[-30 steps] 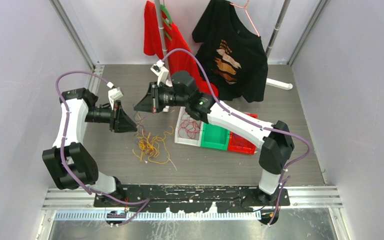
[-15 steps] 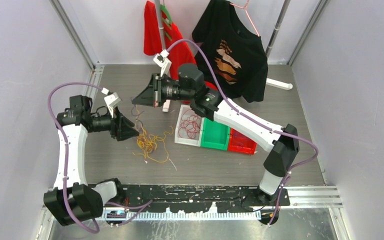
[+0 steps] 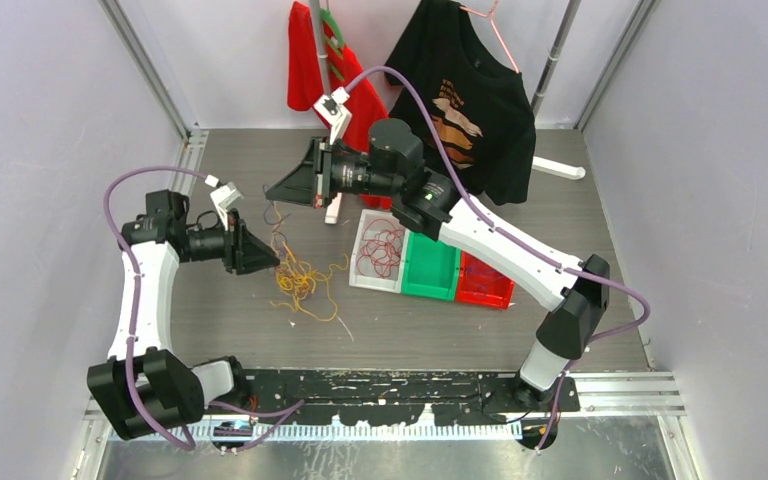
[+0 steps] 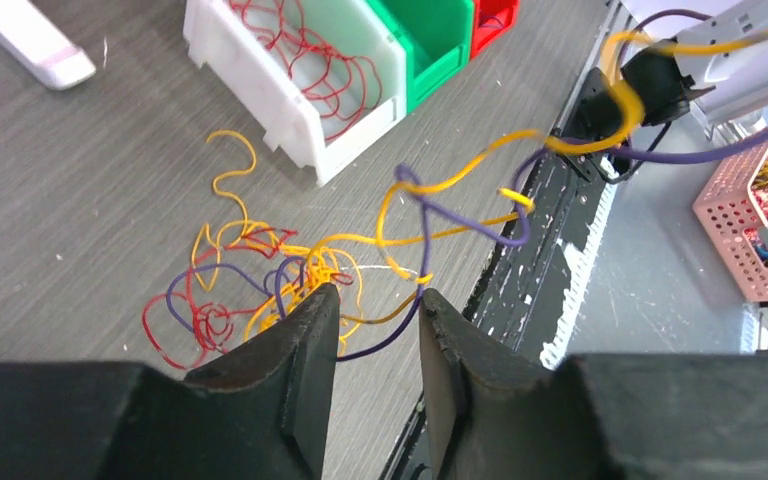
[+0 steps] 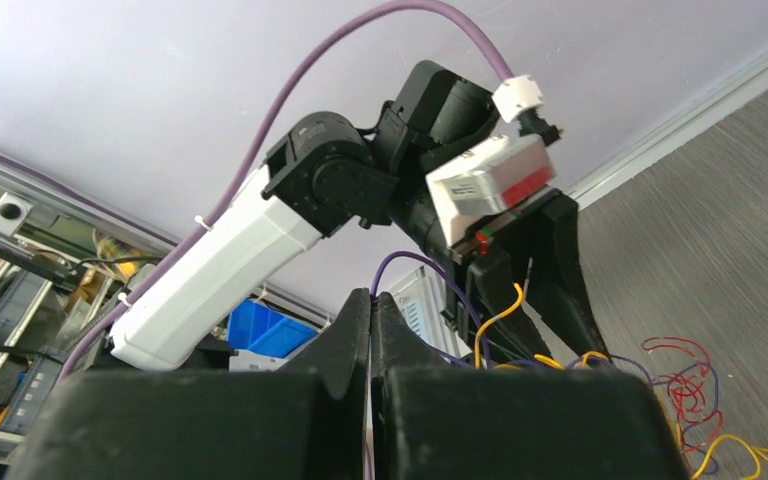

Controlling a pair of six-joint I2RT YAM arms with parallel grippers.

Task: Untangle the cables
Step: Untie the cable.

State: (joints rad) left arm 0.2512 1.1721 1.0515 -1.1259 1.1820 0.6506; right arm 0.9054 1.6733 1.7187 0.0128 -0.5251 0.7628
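Note:
A tangle of thin red, yellow and purple cables (image 3: 300,285) lies on the grey table left of centre; it also shows in the left wrist view (image 4: 260,285). My left gripper (image 3: 268,262) is open over the pile, well above the table. In its wrist view (image 4: 380,300) a purple strand (image 4: 422,215) and a yellow one rise up between its fingertips, unclamped. My right gripper (image 3: 272,192) is raised behind the pile. In its wrist view (image 5: 371,298) it is shut on a purple cable (image 5: 430,265) that arcs down toward the pile.
A white bin (image 3: 360,275) holding red cables, a green bin (image 3: 432,270) and a red bin (image 3: 485,285) stand right of the pile. A white bar (image 3: 332,212) lies behind. A black T-shirt (image 3: 470,110) and a red garment (image 3: 305,60) hang at the back.
My right gripper has risen with the purple cable, stretching it up from the pile. My left gripper has stayed about where it was.

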